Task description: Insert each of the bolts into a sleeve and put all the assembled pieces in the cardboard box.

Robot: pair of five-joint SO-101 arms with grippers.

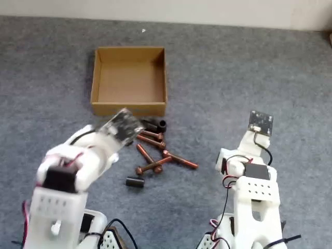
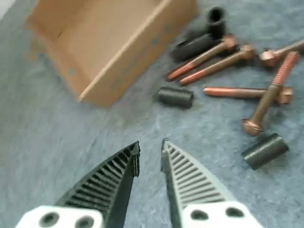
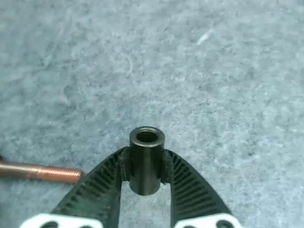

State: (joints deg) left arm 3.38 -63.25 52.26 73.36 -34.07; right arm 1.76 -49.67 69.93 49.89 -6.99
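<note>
The open cardboard box (image 1: 129, 106) (image 2: 109, 47) sits at the back of the grey carpet. Several copper bolts (image 1: 155, 150) (image 2: 268, 97) lie in a loose pile in front of it. Black sleeves lie among them: one near the box wall (image 2: 175, 96), one apart from the pile (image 1: 135, 182) (image 2: 265, 151), others by the box corner (image 1: 155, 124) (image 2: 216, 16). My left gripper (image 1: 124, 127) (image 2: 150, 152) hovers beside the pile, slightly open and holding nothing. My right gripper (image 3: 146, 159) is shut on a black sleeve (image 3: 147, 142), held upright with its bore showing.
The right arm (image 1: 251, 176) stands to the right of the pile over bare carpet. A single bolt's threaded end (image 3: 40, 172) lies on the carpet close to the right gripper. Carpet stretches free to the right of the box.
</note>
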